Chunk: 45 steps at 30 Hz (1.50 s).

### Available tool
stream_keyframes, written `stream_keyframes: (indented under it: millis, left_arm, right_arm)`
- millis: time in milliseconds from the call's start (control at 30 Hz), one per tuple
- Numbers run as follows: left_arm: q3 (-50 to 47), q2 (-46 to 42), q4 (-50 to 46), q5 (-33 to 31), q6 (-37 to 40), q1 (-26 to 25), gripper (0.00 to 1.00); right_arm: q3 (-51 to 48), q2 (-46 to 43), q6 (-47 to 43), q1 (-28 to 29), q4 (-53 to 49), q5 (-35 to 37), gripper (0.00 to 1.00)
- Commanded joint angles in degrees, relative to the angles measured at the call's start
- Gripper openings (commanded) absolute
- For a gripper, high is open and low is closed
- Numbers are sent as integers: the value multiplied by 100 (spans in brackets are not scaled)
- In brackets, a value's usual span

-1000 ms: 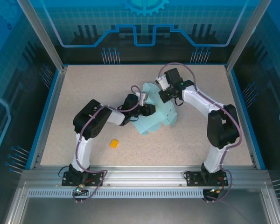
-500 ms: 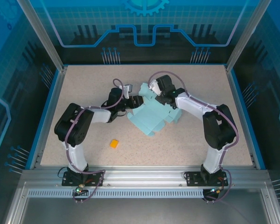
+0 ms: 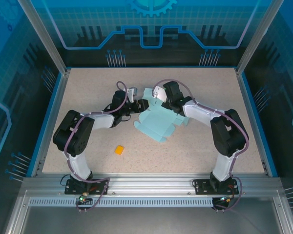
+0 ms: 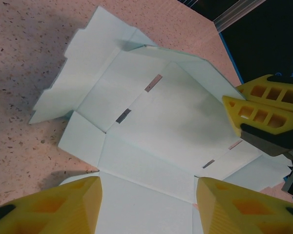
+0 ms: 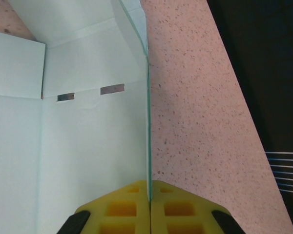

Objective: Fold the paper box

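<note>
- paper box lies mid-table, between the two arms. It is mostly an open flat sheet with the creases and slots showing, and it is in about the same place as a second ago.
- right hand is clenched on the edge of an upright flap at the sheet's far side. It has stayed in about the same place.
- left hand is released, with its jaws apart and nothing between them. It has widened over the last second and backed off from over the sheet's middle to its left edge.
- meaning: the left let go to re-approach, and the right is the only anchor. No panel is locked yet, so folding looks early.
- orange block sits unmoved on the table, well apart from the sheet.
</note>
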Motion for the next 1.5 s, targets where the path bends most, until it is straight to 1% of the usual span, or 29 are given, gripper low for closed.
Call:
stream_keyframes:
  millis: [0,167,300,400,733,867,967,1133,1233,1333,1400,1467]
  left_arm:
    - [169,-133,-107,209,227,47,56]
    - [164,-245,-205,191,360,80,56]
    - [321,-265,-486,230,448,120,56]
    - [451,-239,-542,339,446,114,56]
    - [1087,9,-835,342,464,115,56]
    - [1452,157,-1205,348,607,120,56]
    - [1422,131,-1327,318,691,120,56]
    - [1033,14,-1325,331,1060,98,56]
    - [901,47,-1402,155,1422,-4,56]
    - [912,129,-1581,-251,1885,-209,56]
    - [916,197,-1621,-576,2065,-330,56]
    - [932,272,-1611,-719,2130,-372,56]
  right_arm:
    - [243,-218,-2,-194,-404,-706,7]
    - [397,-325,138,-400,-787,-1303,7]
    - [488,-380,155,-501,-1001,-1555,7]
    - [530,-370,146,-535,-1067,-1611,7]
    - [420,-458,190,-544,-988,-1714,7]
    - [420,-440,194,-544,-1015,-1685,7]
    - [432,-451,216,-568,-1058,-1702,6]
    - [742,-410,433,-769,-1543,-2224,6]
    - [952,-325,529,-853,-1833,-2426,6]
    - [1168,-201,656,-929,-2093,-2562,6]
    - [1359,-99,796,-989,-2326,-2669,6]
    - [1487,-48,875,-1040,-2493,-2789,6]
